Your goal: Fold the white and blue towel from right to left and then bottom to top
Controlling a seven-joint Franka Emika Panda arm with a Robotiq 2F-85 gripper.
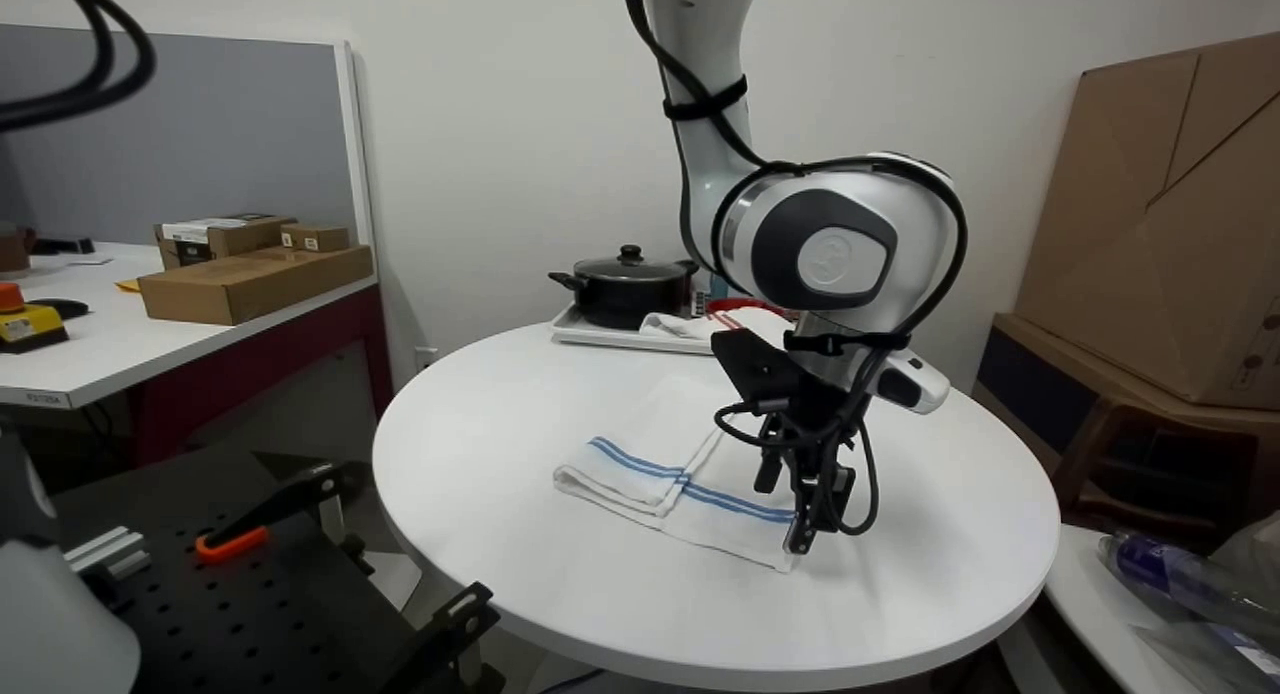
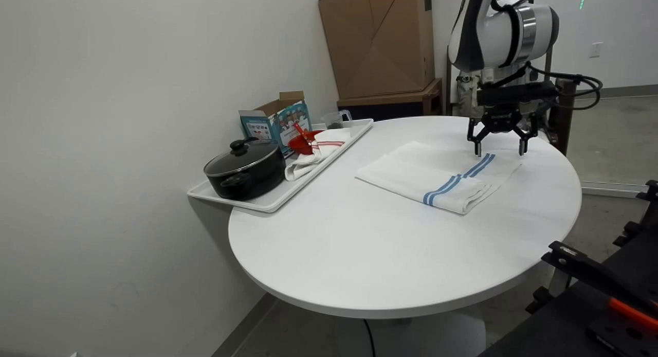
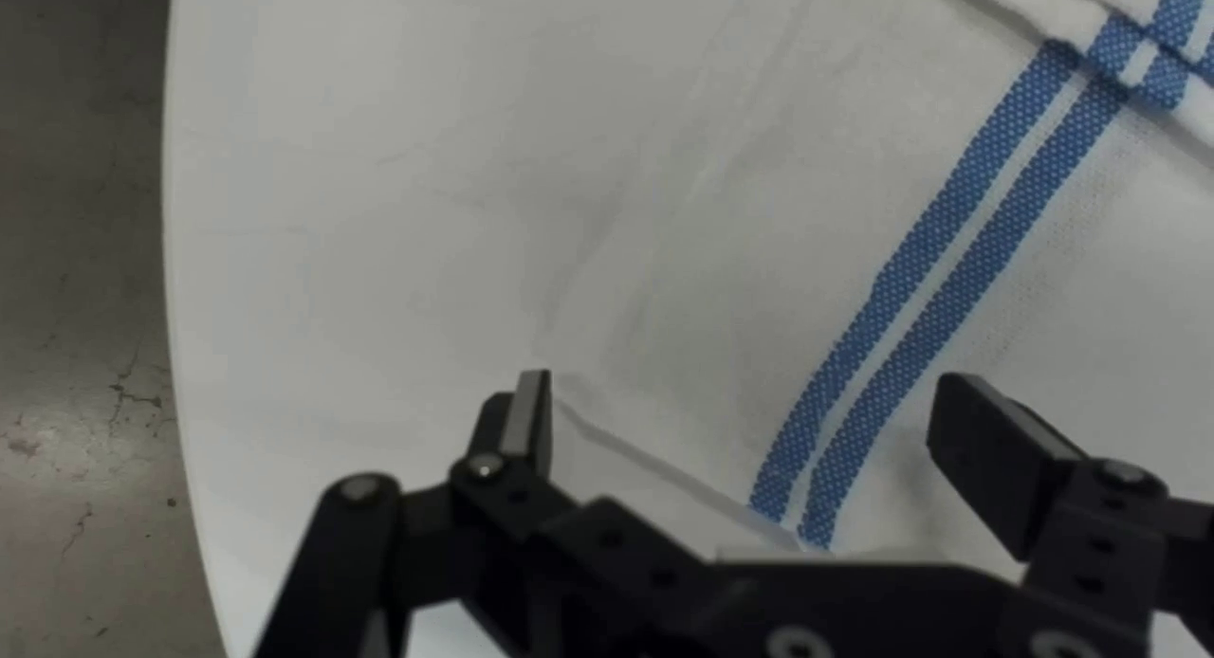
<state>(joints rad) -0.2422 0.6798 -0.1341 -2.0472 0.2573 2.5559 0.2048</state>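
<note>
The white and blue towel (image 1: 720, 529) lies on the round white table and also shows in an exterior view (image 2: 416, 166). One part is folded over in layers, away from my gripper. The part nearer my gripper looks like a single flat layer. Two blue stripes cross both parts and meet at the fold's edge. My gripper (image 1: 785, 509) points down over the towel's outer edge, near a corner; it shows too in an exterior view (image 2: 500, 150). In the wrist view the gripper (image 3: 744, 392) is open, with towel edge and stripes between its fingers. I cannot tell whether the fingertips touch the cloth.
A white tray (image 2: 280, 198) at the table's wall side holds a black lidded pot (image 2: 247, 166), a red bowl (image 2: 302, 143), a white and red cloth (image 2: 308, 164), a box (image 2: 293, 123) and a clear cup (image 2: 334, 120). The table edge (image 3: 175, 260) is near the gripper.
</note>
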